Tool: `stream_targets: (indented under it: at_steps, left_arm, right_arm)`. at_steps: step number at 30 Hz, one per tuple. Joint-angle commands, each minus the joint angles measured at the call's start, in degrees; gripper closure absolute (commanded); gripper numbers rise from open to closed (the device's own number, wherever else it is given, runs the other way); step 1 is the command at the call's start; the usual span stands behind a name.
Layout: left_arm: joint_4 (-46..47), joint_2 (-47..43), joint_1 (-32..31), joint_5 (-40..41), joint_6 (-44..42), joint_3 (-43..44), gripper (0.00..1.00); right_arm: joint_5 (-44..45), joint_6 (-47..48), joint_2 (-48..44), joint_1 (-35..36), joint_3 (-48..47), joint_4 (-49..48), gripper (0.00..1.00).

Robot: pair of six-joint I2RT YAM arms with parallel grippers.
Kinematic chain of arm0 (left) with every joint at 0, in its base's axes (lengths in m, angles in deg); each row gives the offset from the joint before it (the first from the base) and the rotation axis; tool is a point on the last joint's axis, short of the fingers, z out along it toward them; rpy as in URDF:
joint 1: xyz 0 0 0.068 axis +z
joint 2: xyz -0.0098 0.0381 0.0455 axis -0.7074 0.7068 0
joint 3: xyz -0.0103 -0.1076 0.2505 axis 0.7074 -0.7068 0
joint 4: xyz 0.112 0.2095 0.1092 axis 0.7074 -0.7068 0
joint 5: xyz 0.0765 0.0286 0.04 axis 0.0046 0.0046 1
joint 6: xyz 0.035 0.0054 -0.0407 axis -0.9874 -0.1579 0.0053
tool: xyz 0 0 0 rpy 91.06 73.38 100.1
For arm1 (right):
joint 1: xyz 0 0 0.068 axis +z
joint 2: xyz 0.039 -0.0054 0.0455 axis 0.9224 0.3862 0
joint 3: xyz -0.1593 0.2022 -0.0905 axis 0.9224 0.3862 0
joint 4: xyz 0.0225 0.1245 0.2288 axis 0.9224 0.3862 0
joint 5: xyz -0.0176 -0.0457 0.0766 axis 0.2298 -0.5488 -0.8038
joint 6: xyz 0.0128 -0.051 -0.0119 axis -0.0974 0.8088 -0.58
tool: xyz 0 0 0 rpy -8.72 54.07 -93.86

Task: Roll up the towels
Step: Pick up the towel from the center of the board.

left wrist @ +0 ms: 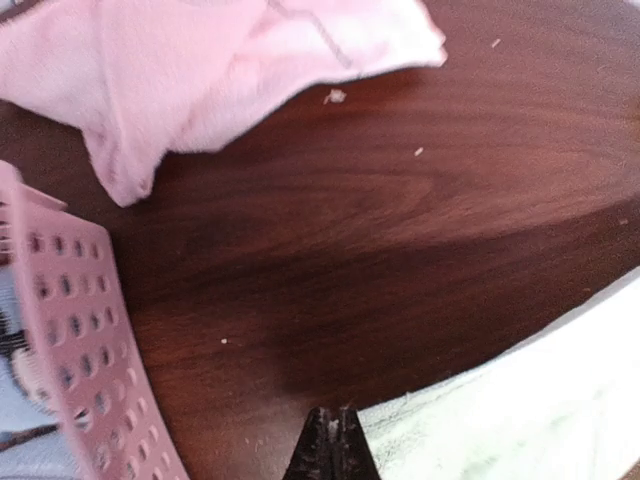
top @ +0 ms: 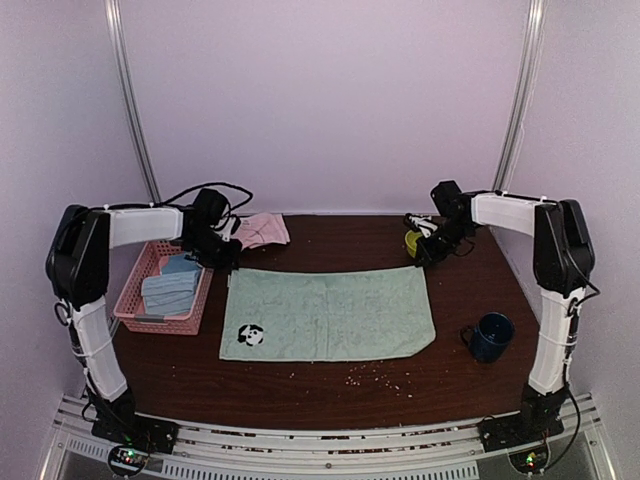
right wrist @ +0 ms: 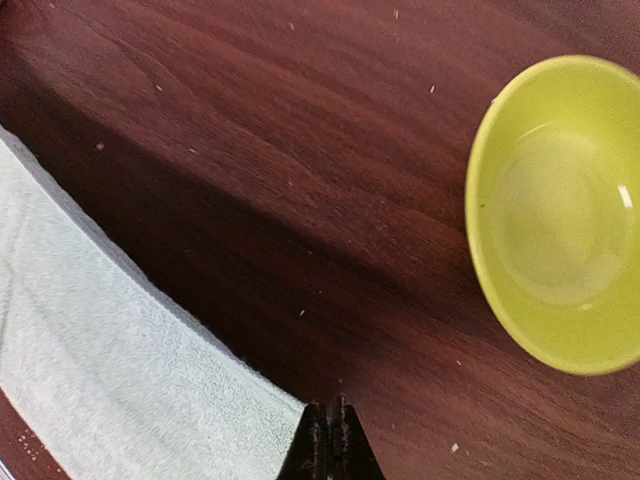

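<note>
Left wrist: pink towel is cut off at the top edge, basket at left and bottom, green towel at right and bottom. Only the tips of the left gripper show; can't tell if cloth sits between them. Right wrist: bowl clipped at the right edge, right gripper same story. Top view: both far towel corners hidden under the grippers; specks by the near hem too small to identify.

Walls: I see plain pale lilac panel walls on three sides | Corners: slim grey metal pole at back left, matching pole at back right | Furniture: dark reddish-brown wood-grain table, pale crumbs near its front | Front edge: ribbed silver aluminium rail | Light: soft, even, faintly pink on my feed.
</note>
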State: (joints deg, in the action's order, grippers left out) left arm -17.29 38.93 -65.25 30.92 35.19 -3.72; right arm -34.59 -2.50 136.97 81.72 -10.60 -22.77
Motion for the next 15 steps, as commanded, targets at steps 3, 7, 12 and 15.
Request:
stream_targets:
  at_steps: [3, 7, 12, 15]
  left_arm:
    - [6.37, -19.78, 0.28, -2.09, -0.55, -5.67, 1.0]
    - [7.21, -29.77, 0.03, -3.29, -0.95, -9.27, 1.0]
    - [7.48, -41.9, -0.69, -3.93, -3.14, -12.27, 1.0]
    - [5.37, -48.05, -0.78, -4.63, -3.47, -12.73, 1.0]
  right_arm:
    - [-3.18, 0.29, -18.34, -1.03, 3.88, -2.7, 1.0]
    - [-6.33, 0.48, -28.1, -1.01, 8.15, -3.65, 1.0]
    - [-9.08, 1.32, -39.92, -0.99, 13.82, -5.2, 1.0]
    - [-10.88, 2.73, -46.7, -0.99, 16.87, -4.23, 1.0]
